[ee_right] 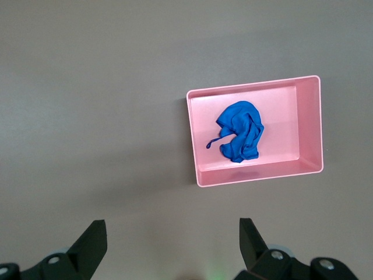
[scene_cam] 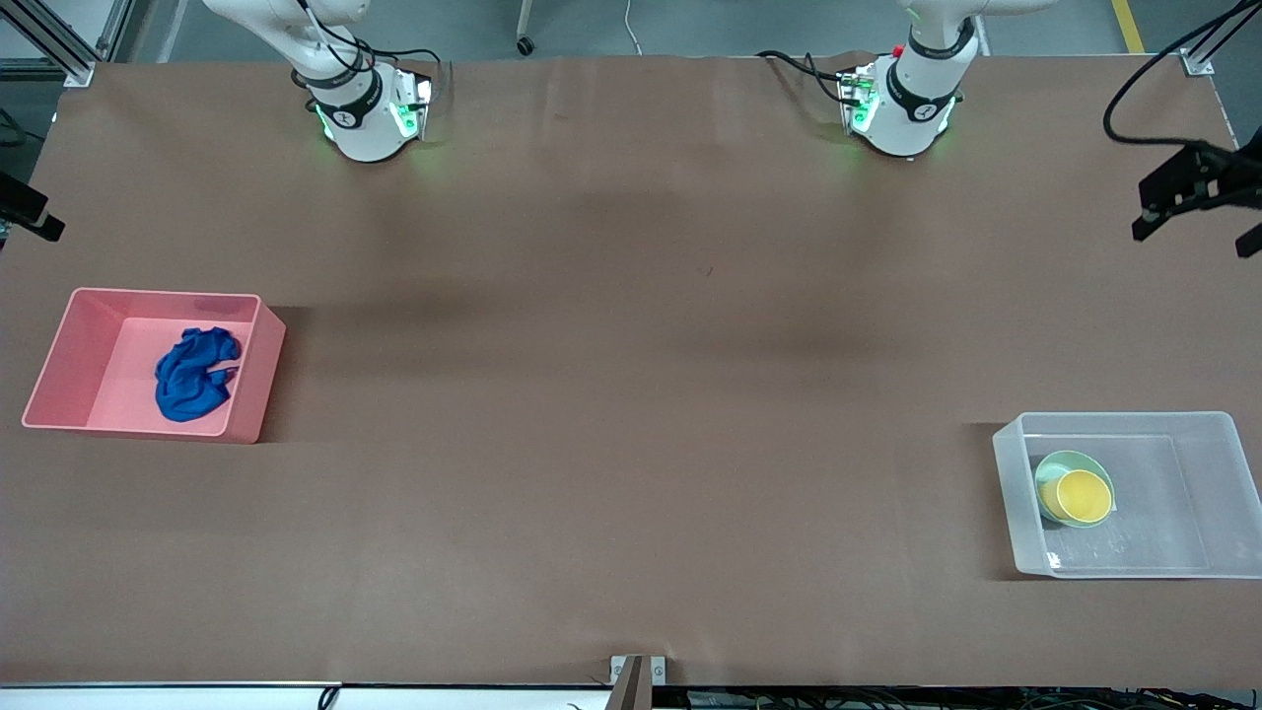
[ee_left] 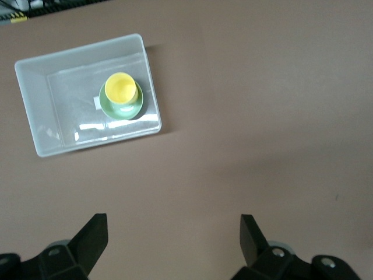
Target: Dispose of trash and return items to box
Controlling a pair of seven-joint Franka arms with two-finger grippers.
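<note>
The blue wad of trash [scene_cam: 195, 373] lies in the pink bin [scene_cam: 59, 357] at the right arm's end of the table; it also shows in the right wrist view [ee_right: 240, 131]. The yellow cup [scene_cam: 1083, 495] sits inside the mint-green bowl [scene_cam: 1059, 463], both in the clear box [scene_cam: 1213, 493] at the left arm's end, also seen in the left wrist view: cup [ee_left: 120, 87], bowl [ee_left: 123, 109], box [ee_left: 32, 111]. My left gripper [ee_left: 173, 236] is open and empty, high above bare table. My right gripper [ee_right: 172, 239] is open and empty, high above bare table. Both arms are out over the ends of the table.
The brown table [scene_cam: 631, 394] stretches between bin and box. My black left gripper [scene_cam: 1193, 187] sticks in at the left arm's end, and a black part of my right arm at the right arm's end.
</note>
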